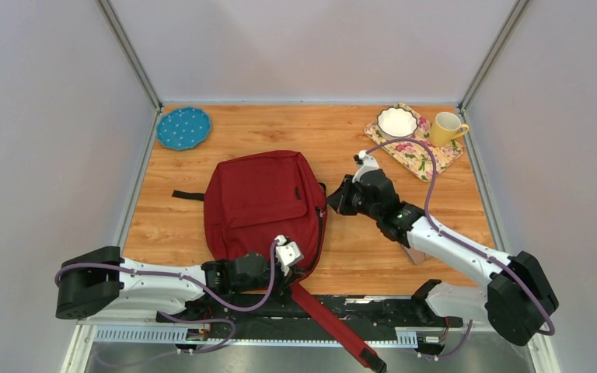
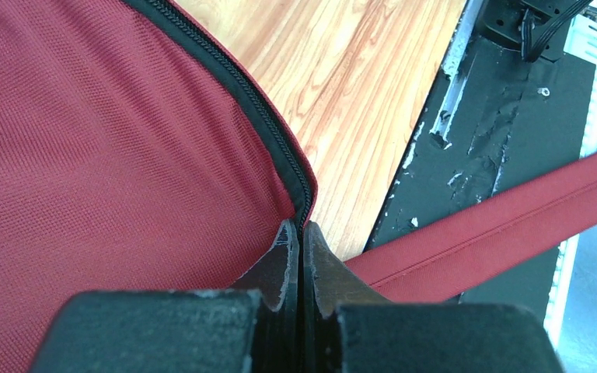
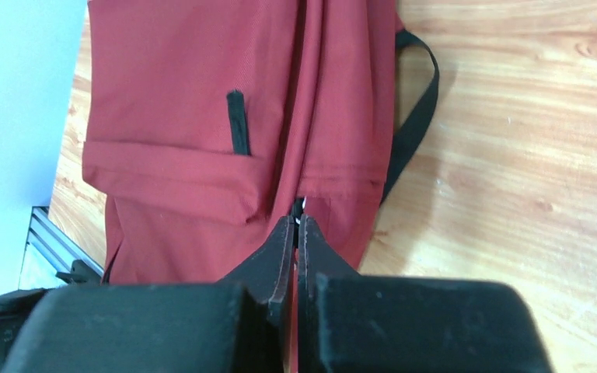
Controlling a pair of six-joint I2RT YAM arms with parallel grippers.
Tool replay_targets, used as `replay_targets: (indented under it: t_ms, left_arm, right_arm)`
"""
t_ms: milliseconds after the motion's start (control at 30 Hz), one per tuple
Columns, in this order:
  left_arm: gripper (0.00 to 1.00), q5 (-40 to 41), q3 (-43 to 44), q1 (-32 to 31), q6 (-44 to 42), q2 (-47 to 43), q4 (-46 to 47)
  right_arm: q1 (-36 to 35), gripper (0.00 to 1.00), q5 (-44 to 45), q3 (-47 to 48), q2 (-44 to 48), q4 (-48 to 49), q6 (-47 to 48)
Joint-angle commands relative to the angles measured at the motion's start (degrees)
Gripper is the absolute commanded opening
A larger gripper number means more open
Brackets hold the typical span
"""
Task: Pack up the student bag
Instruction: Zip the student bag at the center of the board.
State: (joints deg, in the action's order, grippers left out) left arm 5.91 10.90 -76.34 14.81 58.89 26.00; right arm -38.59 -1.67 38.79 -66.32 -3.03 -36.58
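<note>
Opening the student bag (image 1: 260,198), I'd say — left gripper (image 2: 301,227) and right gripper (image 3: 296,221) pinched shut at its zipper (image 2: 233,85), bag just ahead of each. Next: both open and let go of it.

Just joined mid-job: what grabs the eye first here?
The dark red student bag lying flat at centre, biggest thing in view. Both hands are shut on it: left hand at its near zipper edge, right hand at its right side. A blue plate sits far left, a yellow mug far right.
</note>
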Motion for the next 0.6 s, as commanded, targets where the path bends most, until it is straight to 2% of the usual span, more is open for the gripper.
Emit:
replay_targets:
  t_ms: [0, 167, 400, 433, 467, 567]
  left_arm:
    - [0.00, -3.37, -1.76, -1.53, 2.86, 0.08, -5.61]
    - [0.00, -2.05, -2.28, -1.54, 2.68, -1.32, -6.49]
    - [0.00, -0.11, -2.98, -1.54, 3.30, -3.52, -6.58]
    - [0.00, 0.24, -2.99, -1.54, 3.30, -4.22, -6.58]
    - [0.00, 1.20, -2.64, -1.54, 3.38, -4.49, -6.92]
    - [0.09, 4.01, -0.62, -1.54, 4.53, -5.89, -10.61]
  right_arm:
    - [2.29, 0.00, 2.55, 7.35, -2.66, 9.53, 1.42]
    - [3.69, 0.00, 2.55, 9.90, -6.44, 9.62, 0.37]
    - [4.49, 0.00, -1.57, 9.21, -6.54, 8.66, -1.04]
    - [4.49, 0.06, -2.28, 8.68, -6.36, 8.30, -1.04]
    - [4.40, 0.33, -2.89, 8.50, -6.36, 7.08, -0.95]
    - [4.40, 0.63, -4.48, 7.36, -5.49, 3.22, -0.86]
